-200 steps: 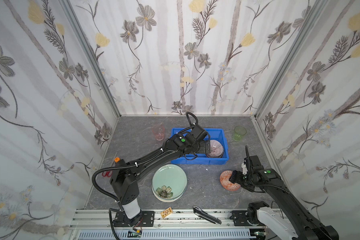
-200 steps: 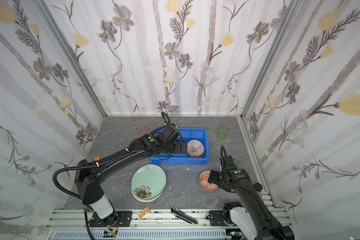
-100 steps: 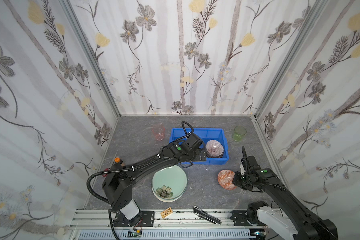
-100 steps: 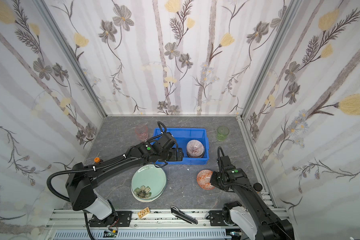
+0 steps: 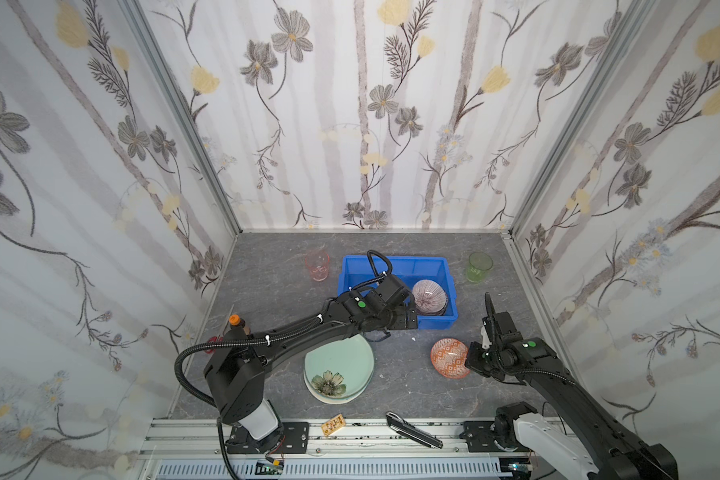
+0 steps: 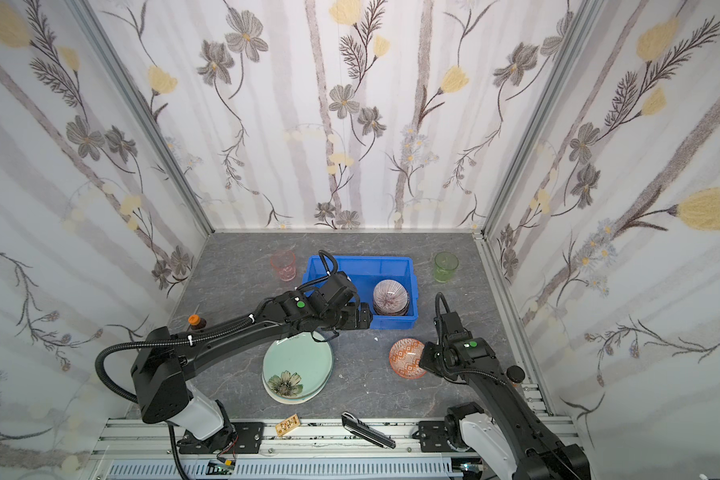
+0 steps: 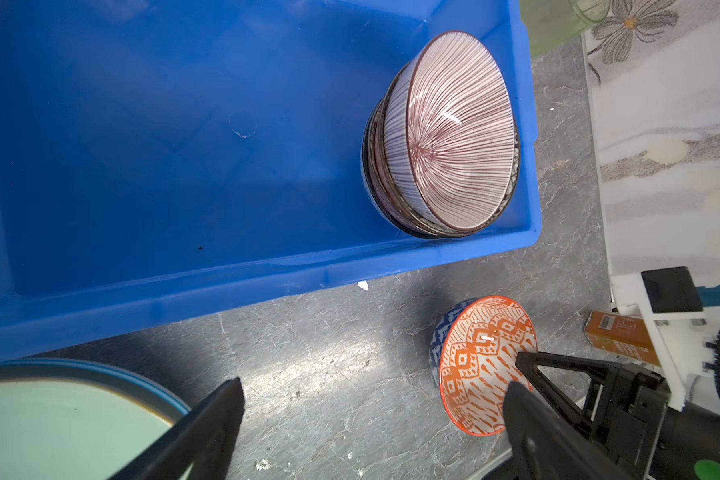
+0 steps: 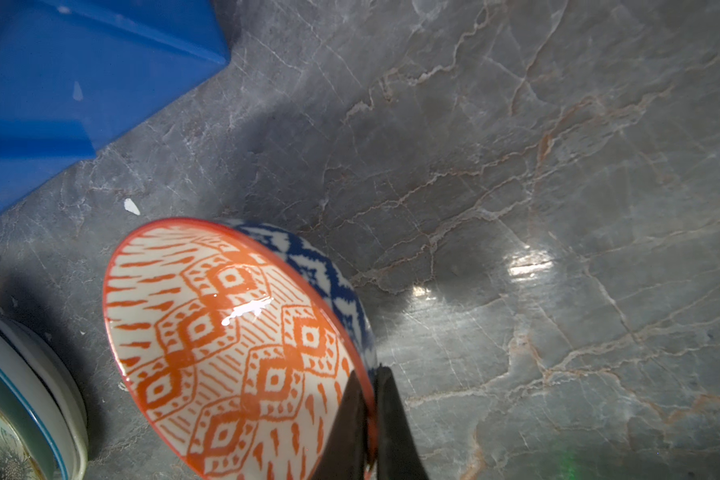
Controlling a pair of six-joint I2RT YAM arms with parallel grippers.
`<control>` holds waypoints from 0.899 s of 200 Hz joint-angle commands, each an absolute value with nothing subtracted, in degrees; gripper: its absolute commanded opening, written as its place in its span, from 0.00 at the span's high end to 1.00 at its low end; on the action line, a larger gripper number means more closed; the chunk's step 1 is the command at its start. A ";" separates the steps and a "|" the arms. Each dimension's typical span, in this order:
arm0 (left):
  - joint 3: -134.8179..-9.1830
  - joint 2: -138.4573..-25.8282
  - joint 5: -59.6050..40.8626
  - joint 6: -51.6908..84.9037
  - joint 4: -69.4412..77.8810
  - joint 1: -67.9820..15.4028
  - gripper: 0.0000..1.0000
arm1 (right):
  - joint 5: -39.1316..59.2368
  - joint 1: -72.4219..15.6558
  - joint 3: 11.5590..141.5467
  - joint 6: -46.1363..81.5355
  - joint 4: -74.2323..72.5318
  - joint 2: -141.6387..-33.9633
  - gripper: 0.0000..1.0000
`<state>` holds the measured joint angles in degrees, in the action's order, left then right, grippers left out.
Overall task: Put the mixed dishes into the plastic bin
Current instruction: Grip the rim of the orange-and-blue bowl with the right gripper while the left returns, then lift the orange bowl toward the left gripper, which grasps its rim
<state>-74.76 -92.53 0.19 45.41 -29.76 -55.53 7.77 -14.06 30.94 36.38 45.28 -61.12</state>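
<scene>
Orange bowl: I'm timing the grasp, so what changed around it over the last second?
The right gripper closed on the rim of the orange bowl, which now sits tilted. The left gripper, open, drew back and down from above the blue bin to over its near wall. The striped bowls in the bin, the stacked plates, the pink tumbler and the green tumbler stayed put.

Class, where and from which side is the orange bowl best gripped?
Its thin rim, from the side facing the right arm, straddling the wall: the orange bowl opens upward and looks too wide to span. The right gripper pinches there.
</scene>
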 commanded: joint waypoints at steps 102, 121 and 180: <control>-75.86 -97.17 0.12 51.08 -27.56 -64.40 0.00 | 11.84 -15.67 36.98 34.61 47.75 -57.17 1.00; -76.87 -98.41 -0.37 51.06 -27.16 -65.00 0.00 | 11.86 -16.62 38.17 34.62 48.23 -57.52 1.00; -78.40 -100.52 -1.14 50.98 -26.63 -65.83 0.15 | 11.52 -19.55 42.41 35.45 49.20 -58.53 1.00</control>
<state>-77.78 -99.83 -1.10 50.41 -27.59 -65.65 10.41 -18.90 40.73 34.50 49.98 -58.02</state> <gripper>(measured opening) 0.881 0.053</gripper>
